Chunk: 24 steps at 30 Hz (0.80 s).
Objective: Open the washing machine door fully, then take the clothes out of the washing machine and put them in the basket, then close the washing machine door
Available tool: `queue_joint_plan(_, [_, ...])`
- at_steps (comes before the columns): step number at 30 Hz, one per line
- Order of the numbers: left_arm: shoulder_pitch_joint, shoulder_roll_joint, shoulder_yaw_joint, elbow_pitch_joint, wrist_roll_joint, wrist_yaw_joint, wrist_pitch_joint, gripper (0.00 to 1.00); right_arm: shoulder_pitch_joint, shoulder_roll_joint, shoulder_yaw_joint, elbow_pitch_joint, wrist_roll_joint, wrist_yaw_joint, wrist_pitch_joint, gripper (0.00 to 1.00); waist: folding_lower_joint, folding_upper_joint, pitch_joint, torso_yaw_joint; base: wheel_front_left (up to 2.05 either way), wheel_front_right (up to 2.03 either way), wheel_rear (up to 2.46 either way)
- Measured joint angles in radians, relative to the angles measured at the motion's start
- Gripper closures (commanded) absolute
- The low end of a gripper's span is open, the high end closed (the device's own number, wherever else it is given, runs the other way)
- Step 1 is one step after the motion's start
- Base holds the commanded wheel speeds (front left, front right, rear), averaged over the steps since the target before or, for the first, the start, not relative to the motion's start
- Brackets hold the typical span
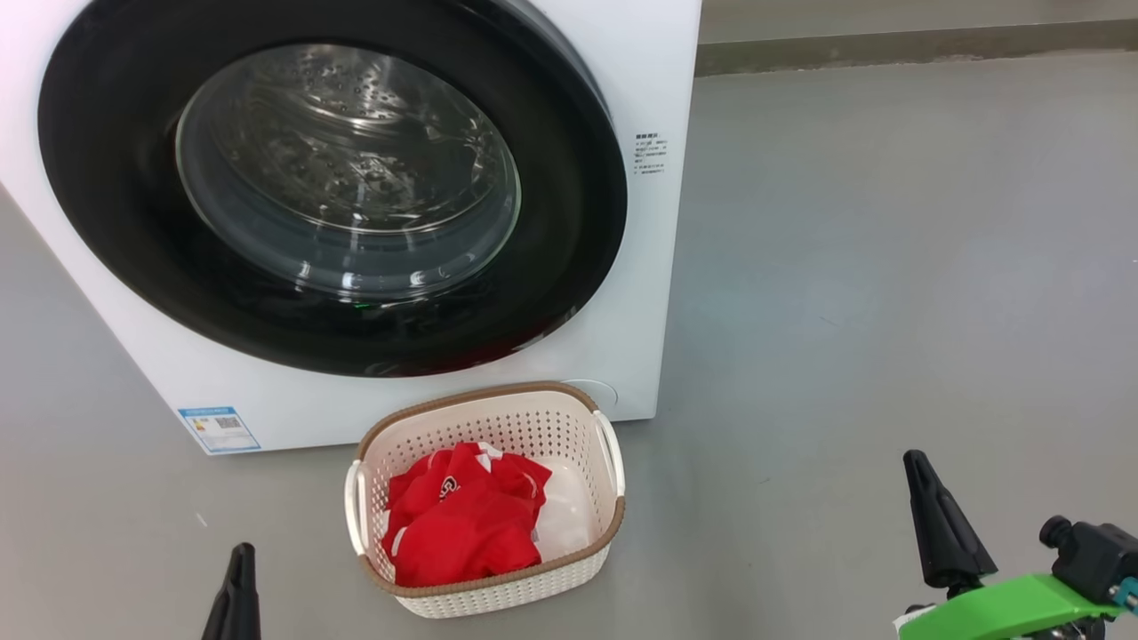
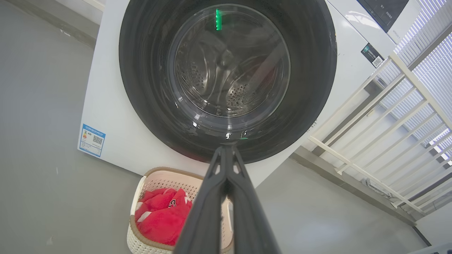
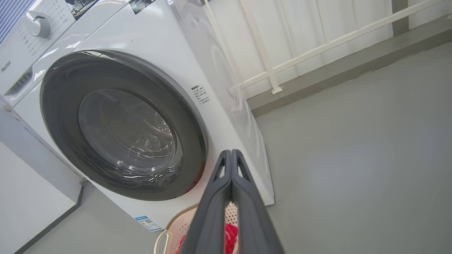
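Observation:
The white washing machine (image 1: 649, 267) stands on the grey floor, and its round black door (image 1: 107, 213) with the clear glass window lies closed flat against the front. Through the glass I see the bare steel drum. The red clothes (image 1: 462, 524) lie bunched in the left part of the cream basket (image 1: 484, 396), which sits on the floor just in front of the machine. My left gripper (image 1: 240, 553) is shut and empty at the lower left, short of the basket. My right gripper (image 1: 916, 462) is shut and empty at the lower right, well away from the basket.
A white railing (image 2: 388, 116) and blinds stand beyond the machine's side. A low grey kerb (image 3: 335, 76) runs along the wall behind. Open grey floor (image 1: 889, 267) stretches to the right of the machine and basket.

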Motion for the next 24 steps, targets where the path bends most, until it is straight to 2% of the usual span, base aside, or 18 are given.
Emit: queue_joint_plan(24, [-0.057, 0.002, -0.007, 0.058, -0.265, -0.001, 0.070, 1.00, -0.039, -0.010, -0.013, 0.032, 0.291, 0.000, 0.067, 1.00, 0.0000, 0.0000, 0.007, 0.018, 0.00, 0.00, 0.00])
